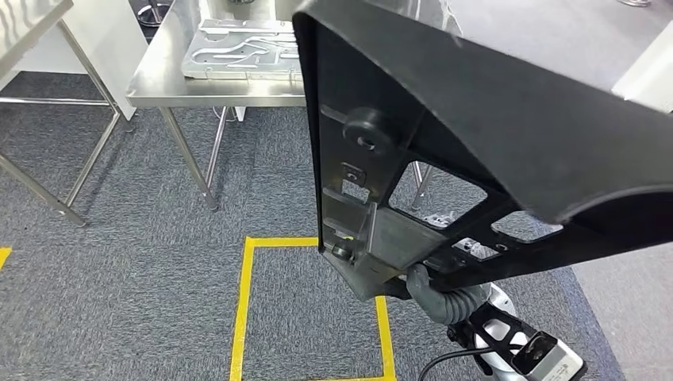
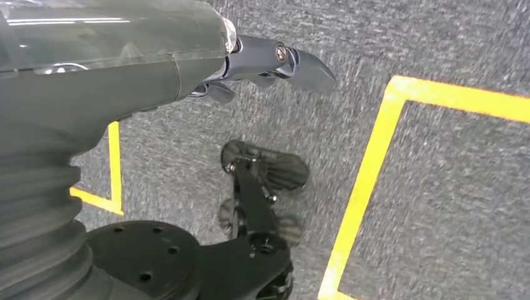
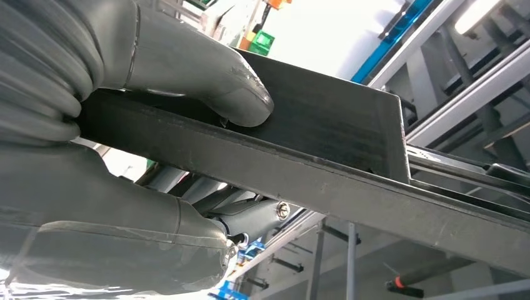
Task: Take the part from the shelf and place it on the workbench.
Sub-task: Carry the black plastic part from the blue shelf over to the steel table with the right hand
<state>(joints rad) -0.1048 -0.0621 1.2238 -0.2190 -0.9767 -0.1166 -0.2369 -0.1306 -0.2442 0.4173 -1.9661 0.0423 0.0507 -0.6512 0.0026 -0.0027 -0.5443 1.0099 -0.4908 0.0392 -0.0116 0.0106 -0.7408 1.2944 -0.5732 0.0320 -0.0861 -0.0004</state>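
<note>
We hold the black part in our right robot hand, left robot hand empty and loosely apart; setting it on the worktop remains.

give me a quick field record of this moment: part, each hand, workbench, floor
part: large black moulded panel, carried in the air, not yet on the workbench
right hand: grips the panel's edge, thumb pressed on its face
left hand: holds nothing, hangs over the carpet
workbench: steel table ahead, with a metal plate lying on it
floor: grey carpet with a yellow tape square
</note>
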